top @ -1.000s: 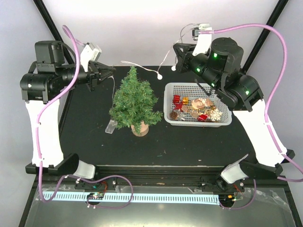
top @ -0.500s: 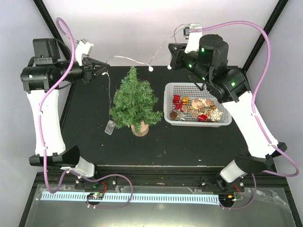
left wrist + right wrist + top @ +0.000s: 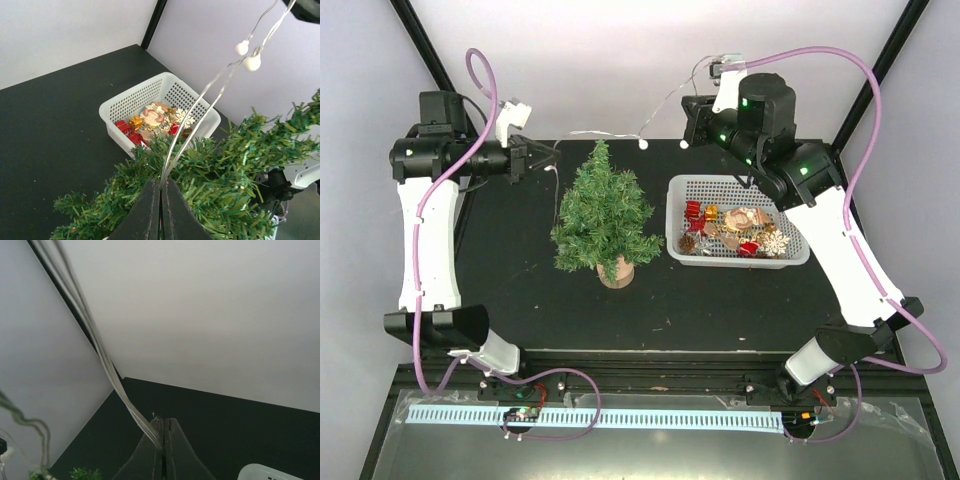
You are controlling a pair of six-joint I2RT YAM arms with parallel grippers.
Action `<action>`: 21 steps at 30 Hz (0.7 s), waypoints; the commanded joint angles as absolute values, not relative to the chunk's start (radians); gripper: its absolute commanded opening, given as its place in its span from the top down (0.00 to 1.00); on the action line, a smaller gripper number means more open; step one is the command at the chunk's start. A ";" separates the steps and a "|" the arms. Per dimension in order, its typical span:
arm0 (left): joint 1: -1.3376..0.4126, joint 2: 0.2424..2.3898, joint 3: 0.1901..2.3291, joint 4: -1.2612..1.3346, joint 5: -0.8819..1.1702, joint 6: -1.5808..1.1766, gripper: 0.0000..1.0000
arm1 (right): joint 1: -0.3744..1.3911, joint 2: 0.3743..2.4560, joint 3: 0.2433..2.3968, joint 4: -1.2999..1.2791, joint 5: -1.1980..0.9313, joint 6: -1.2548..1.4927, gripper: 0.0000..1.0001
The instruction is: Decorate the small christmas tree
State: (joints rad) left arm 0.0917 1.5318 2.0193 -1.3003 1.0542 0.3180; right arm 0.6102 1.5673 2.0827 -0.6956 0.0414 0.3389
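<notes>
The small christmas tree (image 3: 604, 214) stands upright on its wooden stump (image 3: 616, 272) in the middle of the black table. A thin wire light string (image 3: 643, 144) with small white bulbs spans the air behind the treetop. My left gripper (image 3: 542, 160) is raised to the left of the treetop and is shut on one end of the string. My right gripper (image 3: 692, 132) is raised to the right of it, shut on the other part. From the left wrist, the gripper (image 3: 162, 183) pinches the wire strands (image 3: 200, 112) above the green branches (image 3: 235, 185). The right wrist view shows the gripper (image 3: 163, 441) clamping the string (image 3: 100, 350).
A white perforated basket (image 3: 685, 186) with several small ornaments stands right of the tree; it also shows as the basket (image 3: 115, 107) in the left wrist view. Black frame posts rise at both back corners. Pink cables loop over both arms.
My left arm came down and swung right toward the treetop, taking the string's end along. The small clear pack by the tree's left foot no longer shows on the table. The right arm came down and moved left.
</notes>
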 commanded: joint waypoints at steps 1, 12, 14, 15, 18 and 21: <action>0.097 1.554 2.014 -1.238 1.104 0.319 0.98 | 0.588 1.571 2.038 -0.650 0.018 0.341 0.99; 0.072 1.581 1.988 -1.180 1.109 0.274 0.98 | 0.546 1.535 1.920 -0.606 0.017 0.345 0.99; 0.068 1.594 1.985 -1.182 1.108 0.269 0.98 | 0.542 1.532 1.905 -0.604 0.017 0.340 0.99; 0.066 1.599 1.983 -1.181 1.110 0.267 0.98 | 0.542 1.531 1.901 -0.606 0.016 0.335 0.99; 0.059 1.607 1.968 -1.170 1.111 0.259 0.99 | 0.540 1.531 1.886 -0.616 0.029 0.326 0.99; 0.049 1.606 1.940 -1.139 1.108 0.244 0.98 | 0.533 1.527 1.861 -0.628 0.042 0.327 0.99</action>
